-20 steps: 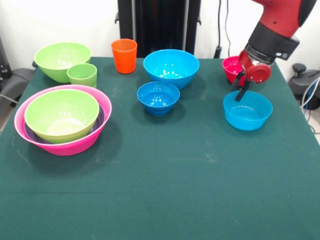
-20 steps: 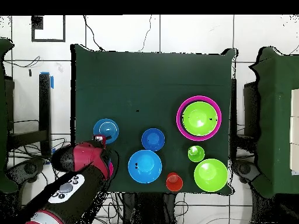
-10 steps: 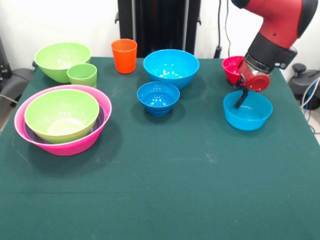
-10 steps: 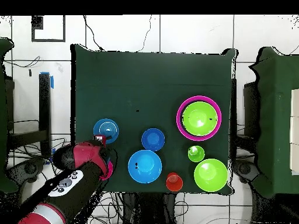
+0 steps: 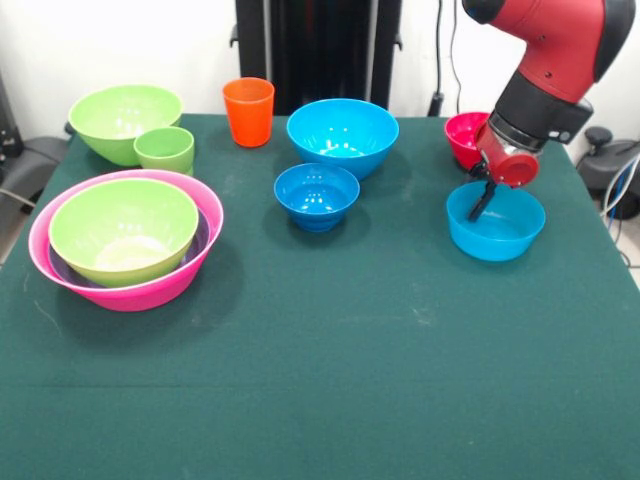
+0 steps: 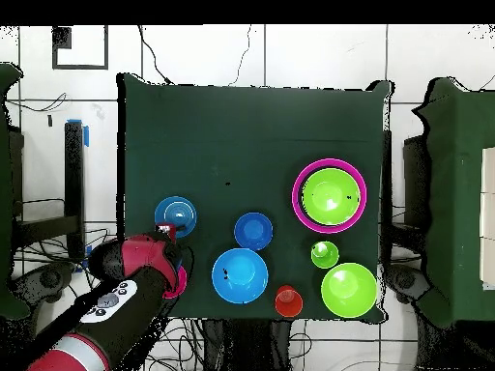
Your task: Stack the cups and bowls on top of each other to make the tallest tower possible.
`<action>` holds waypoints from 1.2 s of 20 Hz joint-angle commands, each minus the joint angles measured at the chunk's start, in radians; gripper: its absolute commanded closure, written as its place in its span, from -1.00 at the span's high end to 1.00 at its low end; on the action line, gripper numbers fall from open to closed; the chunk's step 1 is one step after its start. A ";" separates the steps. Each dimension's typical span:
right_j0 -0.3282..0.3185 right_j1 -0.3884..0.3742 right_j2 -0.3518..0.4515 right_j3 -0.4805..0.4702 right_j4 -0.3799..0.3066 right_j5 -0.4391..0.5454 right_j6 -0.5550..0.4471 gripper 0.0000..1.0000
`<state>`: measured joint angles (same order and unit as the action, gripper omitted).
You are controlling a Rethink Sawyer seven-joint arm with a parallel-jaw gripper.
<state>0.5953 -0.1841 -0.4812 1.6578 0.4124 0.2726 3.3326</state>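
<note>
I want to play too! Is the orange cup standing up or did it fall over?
Standing up. The orange cup sits on the table with its open mouth facing upward, apart from the bowls.

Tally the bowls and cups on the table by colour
Blue bowls: 3
Lime green bowls: 2
Pink bowl: 1
Purple bowl: 1
Red bowl: 1
Orange cup: 1
Light green cup: 1
Total: 10

The arm (image 5: 545, 60) is covering part of the small red bowl (image 5: 462, 135). A lime green bowl (image 5: 122, 232) is hiding most of the purple bowl (image 5: 198, 243). The top edge is cutting the arm off.
</note>
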 commanded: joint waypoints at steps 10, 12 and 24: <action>0.008 0.063 0.139 -0.059 -0.031 0.009 -0.005 1.00; 0.014 0.064 0.131 -0.057 -0.022 0.009 0.010 1.00; 0.030 0.050 0.122 -0.063 0.007 0.076 0.045 1.00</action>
<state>0.6084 -0.1834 -0.4838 1.6577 0.4124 0.2726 3.3326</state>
